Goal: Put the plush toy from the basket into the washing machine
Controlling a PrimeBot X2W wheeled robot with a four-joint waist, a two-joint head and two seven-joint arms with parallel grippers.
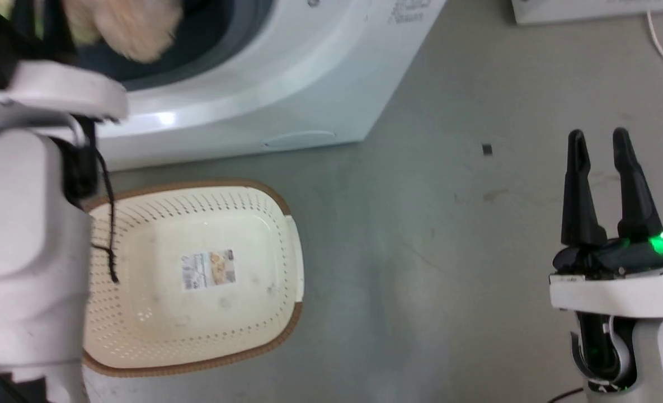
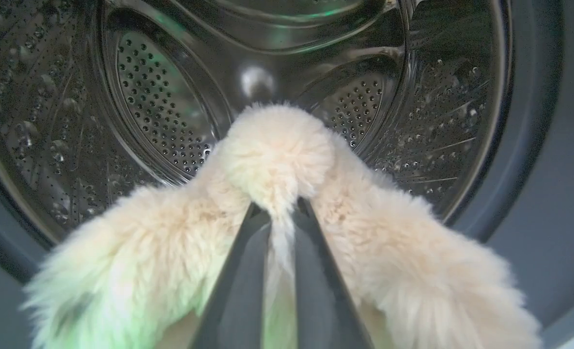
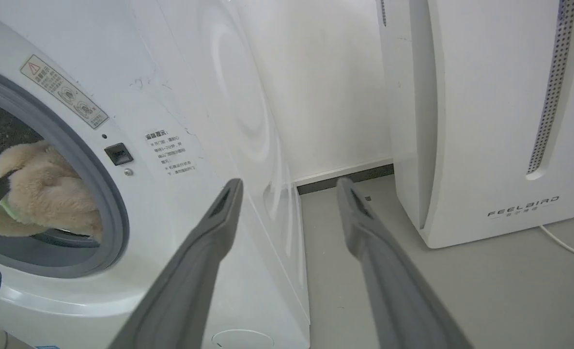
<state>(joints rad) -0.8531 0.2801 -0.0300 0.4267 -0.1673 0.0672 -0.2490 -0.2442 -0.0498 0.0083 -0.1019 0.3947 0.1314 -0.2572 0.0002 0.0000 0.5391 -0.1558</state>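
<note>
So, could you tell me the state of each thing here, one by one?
plush toy: gripped by left hand, in the washing machine opening.
left hand: shut on plush toy.
right hand: open, empty.
basket: empty, upright on the floor.
washing machine: opening uncovered, drum otherwise empty.

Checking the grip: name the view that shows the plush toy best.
Left wrist view: the plush toy looms large, pinched in the left end effector. Head view catches a blurred tuft; right wrist view, a small part inside the washing machine.
</note>
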